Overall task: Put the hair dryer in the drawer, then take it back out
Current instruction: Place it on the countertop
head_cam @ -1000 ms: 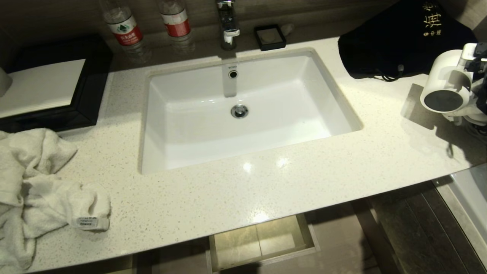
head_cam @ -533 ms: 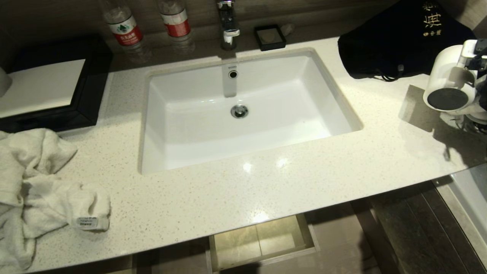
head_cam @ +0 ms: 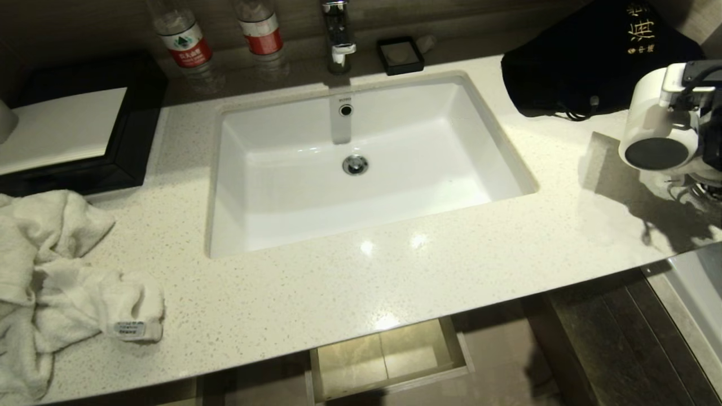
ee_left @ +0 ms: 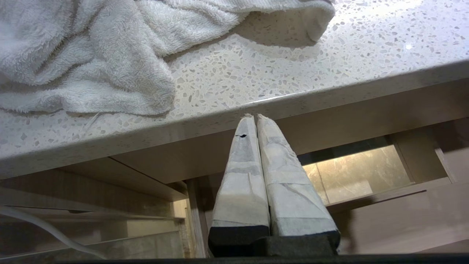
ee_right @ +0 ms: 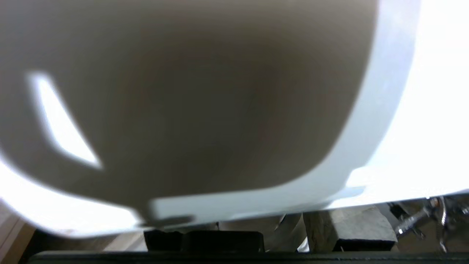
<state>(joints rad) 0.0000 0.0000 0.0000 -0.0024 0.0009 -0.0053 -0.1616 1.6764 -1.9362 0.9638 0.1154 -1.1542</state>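
Presently the hair dryer is held clamped in the right gripper above the counter, and lowering onto the countertop is called for next.

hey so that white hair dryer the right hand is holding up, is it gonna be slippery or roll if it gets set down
The hair dryer looks smooth and glossy, so it may slip in the right hand. Its short round barrel could roll on the countertop, though the handle would probably stop it. The hard shell looks stiff.
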